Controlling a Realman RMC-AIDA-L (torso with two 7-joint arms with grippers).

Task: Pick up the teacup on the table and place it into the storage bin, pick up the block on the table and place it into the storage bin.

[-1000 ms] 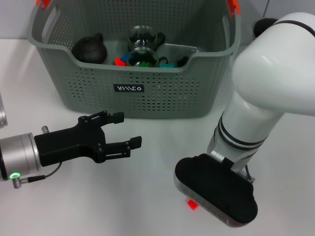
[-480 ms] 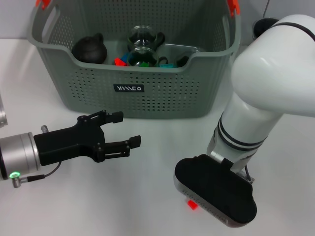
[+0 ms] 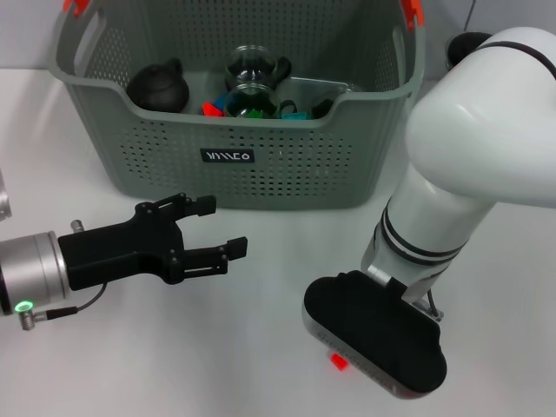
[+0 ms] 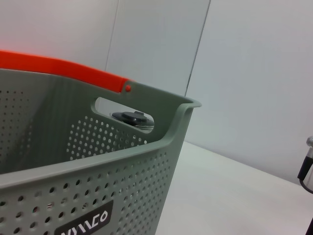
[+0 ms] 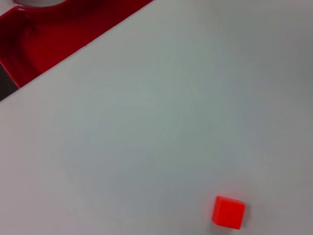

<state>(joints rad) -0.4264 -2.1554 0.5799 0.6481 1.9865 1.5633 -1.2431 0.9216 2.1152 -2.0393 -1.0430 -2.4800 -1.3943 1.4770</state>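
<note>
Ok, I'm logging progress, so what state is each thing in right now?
storage bin: upright on the table, holding items.
red block: lying on the table, not gripped.
left gripper: open, empty, in front of the bin.
right arm: above the block, its gripper hidden.

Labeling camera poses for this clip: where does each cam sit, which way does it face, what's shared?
Head: on the robot's head, looking forward and down at the table; shows the bin, the left gripper with fingers open, the right arm's wrist over the block.
Left wrist: low beside the bin, facing its wall and orange handle; no own fingers shown.
Right wrist: above the table, looking down at the block; no own fingers shown.
Shared: head and left wrist both show the bin; head and right wrist the block.
</note>
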